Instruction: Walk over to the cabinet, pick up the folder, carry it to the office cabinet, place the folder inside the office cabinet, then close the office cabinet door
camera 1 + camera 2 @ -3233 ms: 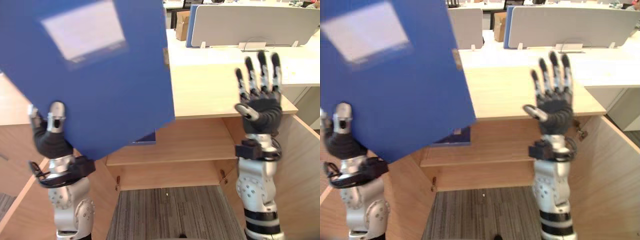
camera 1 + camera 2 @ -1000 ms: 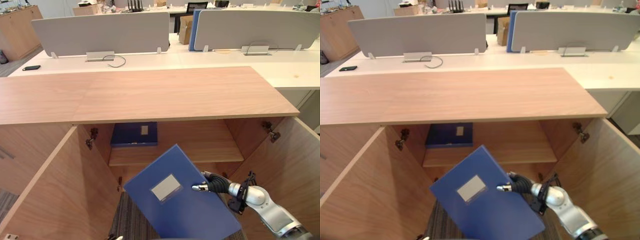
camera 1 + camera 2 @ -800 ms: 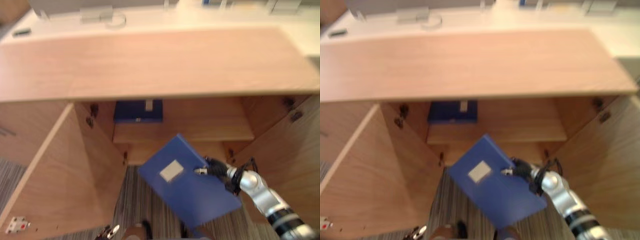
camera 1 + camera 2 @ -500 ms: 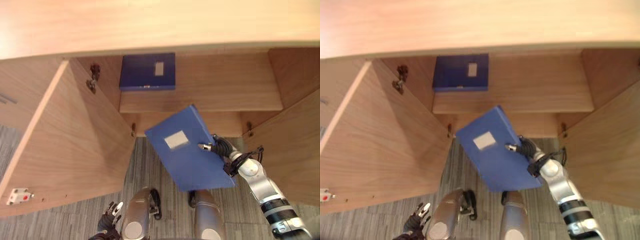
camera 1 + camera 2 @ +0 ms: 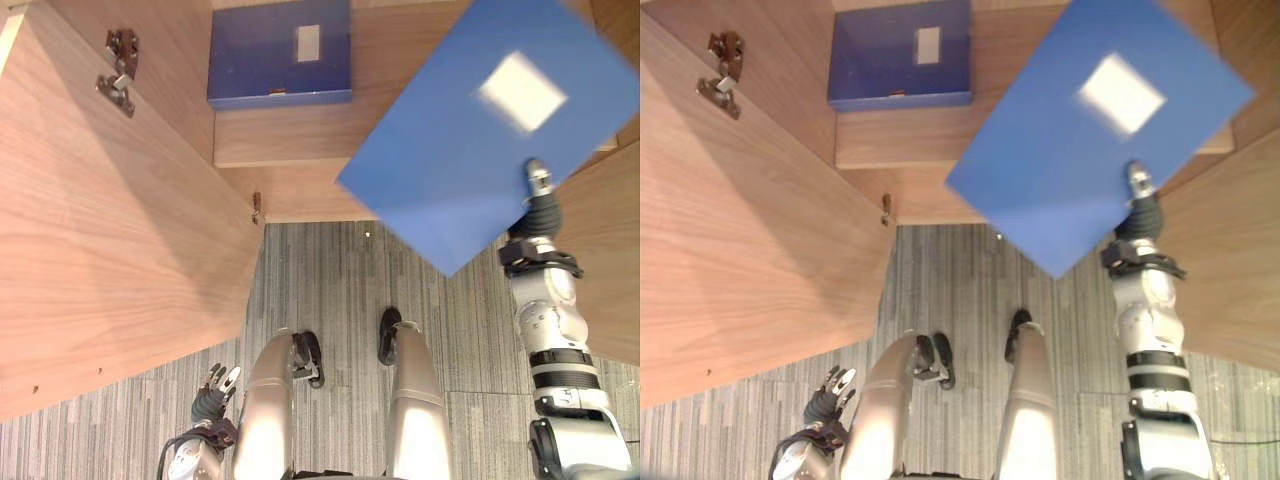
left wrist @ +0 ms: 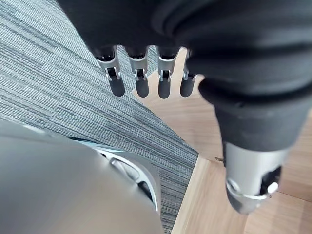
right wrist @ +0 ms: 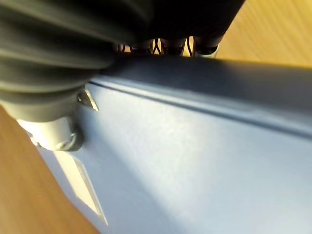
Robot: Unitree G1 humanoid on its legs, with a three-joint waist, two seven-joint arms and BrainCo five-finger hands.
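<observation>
The blue folder (image 5: 470,140) is held up on the right, in front of the open office cabinet (image 5: 310,195), tilted so that one corner points down and its white label (image 5: 520,92) faces the camera. It is pinched at its lower right edge by the right hand (image 5: 540,208), with the thumb laid on the front face and the fingers curled behind it. Farther in, a second blue folder (image 5: 280,50) is seen lying flat on the shelf (image 5: 290,135). The left door (image 5: 110,220) is swung open. The left hand (image 5: 212,392) is hung low over the carpeted floor (image 5: 330,280), its fingers (image 6: 139,80) straight and holding nothing.
</observation>
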